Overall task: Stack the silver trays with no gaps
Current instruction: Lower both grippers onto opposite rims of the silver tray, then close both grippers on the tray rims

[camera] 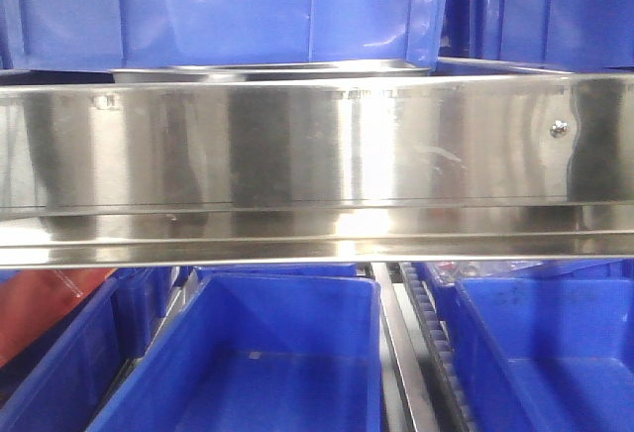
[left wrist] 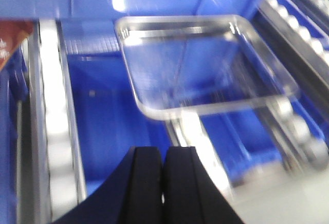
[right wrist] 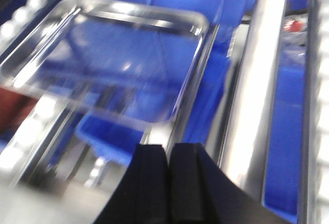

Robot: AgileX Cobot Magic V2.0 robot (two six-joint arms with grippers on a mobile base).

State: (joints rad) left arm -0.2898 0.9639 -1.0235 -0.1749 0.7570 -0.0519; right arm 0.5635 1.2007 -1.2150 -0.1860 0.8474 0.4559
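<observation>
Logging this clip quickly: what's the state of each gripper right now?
Left gripper: closed, holding nothing.
Right gripper: closed, holding nothing.

Bright light; glare streaks on steel rail (camera: 376, 145); wrist views motion-blurred, silver tray (left wrist: 205, 64) smeared.

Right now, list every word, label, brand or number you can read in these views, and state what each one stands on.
No text can be read in any view.
Dark marks on the inner wall of the lower right blue bin: too faint to read.
White marks on the red package: too blurred to read.
Steel shelf rail and silver tray: no print visible.
</observation>
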